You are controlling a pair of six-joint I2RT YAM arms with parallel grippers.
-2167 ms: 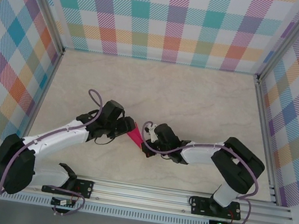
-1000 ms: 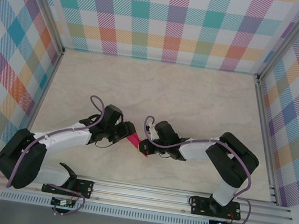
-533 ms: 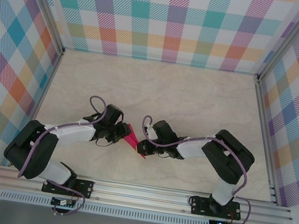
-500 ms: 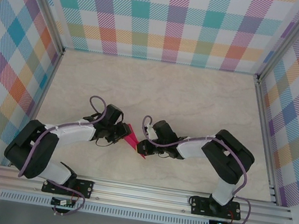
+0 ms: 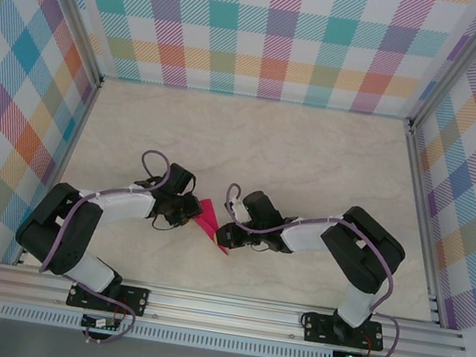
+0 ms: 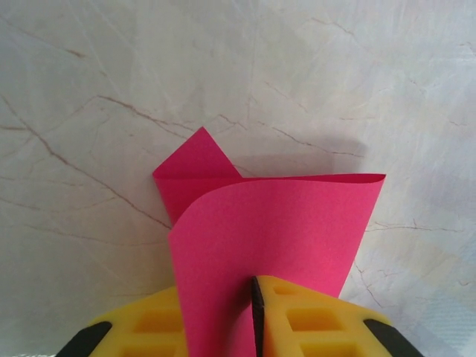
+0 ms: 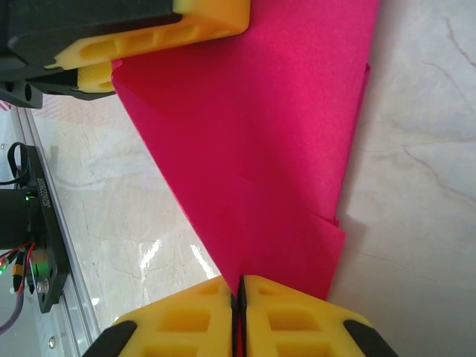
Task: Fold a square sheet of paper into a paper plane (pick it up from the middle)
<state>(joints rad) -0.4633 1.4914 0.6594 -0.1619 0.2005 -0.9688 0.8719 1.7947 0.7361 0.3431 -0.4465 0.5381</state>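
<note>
Overhead, checked walls [image 5: 279, 31] in many colours close in three sides of a pale marbled table [image 5: 314, 154], and a metal rail [image 5: 235, 309] runs along its near edge.

The left gripper [image 5: 189, 212] is closing on one end of the paper [image 5: 209, 221]. In the left wrist view, its yellow fingers [image 6: 320, 323] are a little apart with the pink sheet between them. The left arm [image 5: 116, 205] is bent sharply at the elbow, and its forearm lies low, reaching right towards the middle.

The right gripper [image 5: 228, 231] pinches the other end, which is the narrow one. In the right wrist view its fingers [image 7: 297, 316] are closed tight on the paper's edge. The right arm [image 5: 301, 236] also folds at the elbow, and its forearm reaches left, so the two grippers face each other close together.

The paper spans the gap between them, over the near middle of the table. It is folded into a tapering wedge, and one layer curls up over a small folded corner.
</note>
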